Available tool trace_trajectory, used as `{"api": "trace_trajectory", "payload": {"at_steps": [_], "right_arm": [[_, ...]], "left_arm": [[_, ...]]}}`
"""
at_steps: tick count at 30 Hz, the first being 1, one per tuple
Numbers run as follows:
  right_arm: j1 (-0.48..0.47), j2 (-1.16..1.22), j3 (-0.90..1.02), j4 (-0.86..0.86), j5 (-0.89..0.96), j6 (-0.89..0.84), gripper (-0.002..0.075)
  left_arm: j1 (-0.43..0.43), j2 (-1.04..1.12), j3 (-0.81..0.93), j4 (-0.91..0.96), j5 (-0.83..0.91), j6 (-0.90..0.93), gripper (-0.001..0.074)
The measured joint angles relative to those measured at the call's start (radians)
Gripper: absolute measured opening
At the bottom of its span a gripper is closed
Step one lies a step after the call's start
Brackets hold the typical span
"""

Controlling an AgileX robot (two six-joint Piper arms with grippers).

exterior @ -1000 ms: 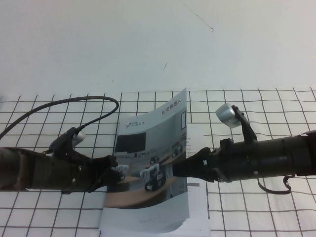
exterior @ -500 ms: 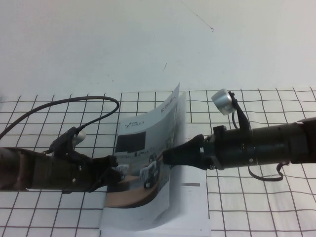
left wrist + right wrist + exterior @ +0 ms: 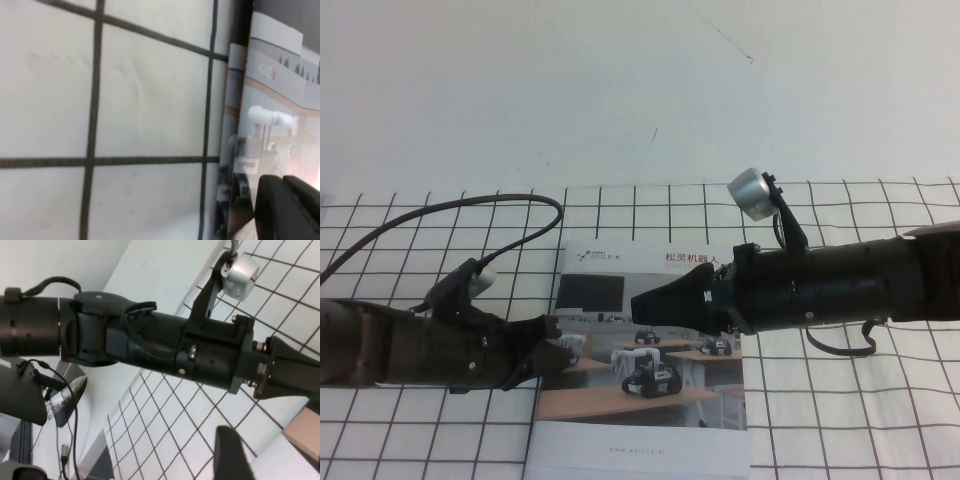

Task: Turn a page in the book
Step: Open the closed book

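Observation:
The book lies flat and shut on the grid mat, its page, the front cover with the classroom robot photo, facing up. My right gripper hovers over the middle of the cover, pointing left. It is open, and nothing is against its one visible finger. My left gripper is shut, its tip on the book's left edge. In the left wrist view its dark fingers sit together against the glossy cover. A corner of the book shows in the right wrist view.
A white mat with a black grid covers the near table; plain white surface lies beyond it. A black cable loops behind the left arm. The left arm fills the right wrist view.
The cover leaf stood lifted on its right side against the right gripper; now it lies flat, photo up. The right gripper has moved left over it. The left gripper has stayed put.

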Motion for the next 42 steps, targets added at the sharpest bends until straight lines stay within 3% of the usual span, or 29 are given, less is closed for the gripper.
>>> {"api": "trace_trajectory", "payload": {"at_steps": [4,9,12,20,37,42], "right_arm": [[0.000,0.000,0.000,-0.085,-0.100,0.077,0.0365],[0.001,0.000,0.000,-0.421,-0.323,0.349,0.0365],[0.001,0.000,0.000,-0.500,-0.397,0.407,0.0367],[-0.020,0.032,0.000,-0.529,-0.445,0.466,0.0421],[-0.050,0.128,-0.012,-0.519,-0.364,0.470,0.0425],[-0.058,0.132,-0.012,-0.453,-0.342,0.393,0.0427]], "left_arm": [[0.000,0.000,0.000,0.000,0.001,0.002,-0.0003],[0.000,0.000,0.000,0.000,0.001,0.002,-0.0003],[0.000,0.000,0.000,0.000,0.001,0.005,-0.0003],[0.000,0.000,0.000,0.000,0.001,0.006,-0.0003],[0.000,0.000,0.000,0.000,0.001,0.006,-0.0003],[0.000,0.000,0.000,0.000,0.001,0.006,-0.0003]]}}
